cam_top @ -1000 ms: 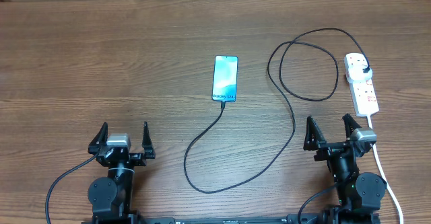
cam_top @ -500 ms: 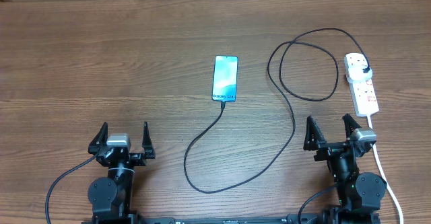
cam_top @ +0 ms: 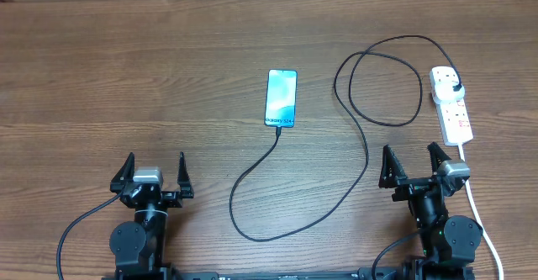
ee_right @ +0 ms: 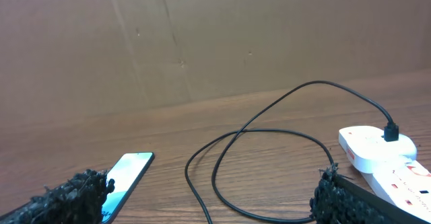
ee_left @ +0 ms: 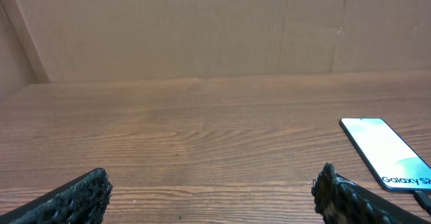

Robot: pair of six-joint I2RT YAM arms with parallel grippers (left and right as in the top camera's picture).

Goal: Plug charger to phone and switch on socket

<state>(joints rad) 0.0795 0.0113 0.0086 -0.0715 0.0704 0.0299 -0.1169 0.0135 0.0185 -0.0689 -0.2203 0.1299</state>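
Your left pincer and right pincer both stand spread apart and empty at the near edge of the brown wood-grain counter. The long thin black charger cable passes just beside the right one, running from the slim cyan-screened phone at mid-counter to the white elongated power strip on the right. Reaching for its switches, you could snag that loop and tug the tip from the phone, and the strip may slide. Nothing has shifted since the earlier frames.
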